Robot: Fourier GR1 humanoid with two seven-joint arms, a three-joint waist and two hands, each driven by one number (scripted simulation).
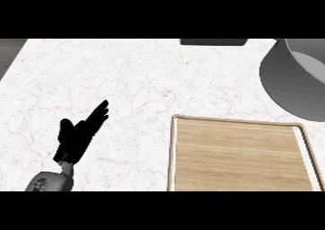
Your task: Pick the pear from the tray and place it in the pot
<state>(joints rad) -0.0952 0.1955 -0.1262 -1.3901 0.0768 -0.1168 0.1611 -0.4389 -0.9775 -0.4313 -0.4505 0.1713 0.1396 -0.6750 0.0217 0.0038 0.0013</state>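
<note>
- The left hand shows at the lower left of the head view, its grey forearm coming in from the lower edge
- Its black fingers are straight and held together, pointing up and to the right, with the thumb standing off to the left side; it holds nothing
- The hand is above the bare counter, which is white marble with faint reddish veins
- The tray lies at the lower right: a rectangular board of pale wood with horizontal grain and a thin raised rim, its near end cut off by the lower edge
- The tray is just to the right of the hand, apart from it
- The pot sits at the upper right, beyond the tray's far right corner: round, grey and matte, with a lighter inner wall, partly cut off by the right edge
- The pear shows nowhere, neither on the tray nor in what can be seen of the pot
- A dark flat object sits at the counter's far edge
</note>
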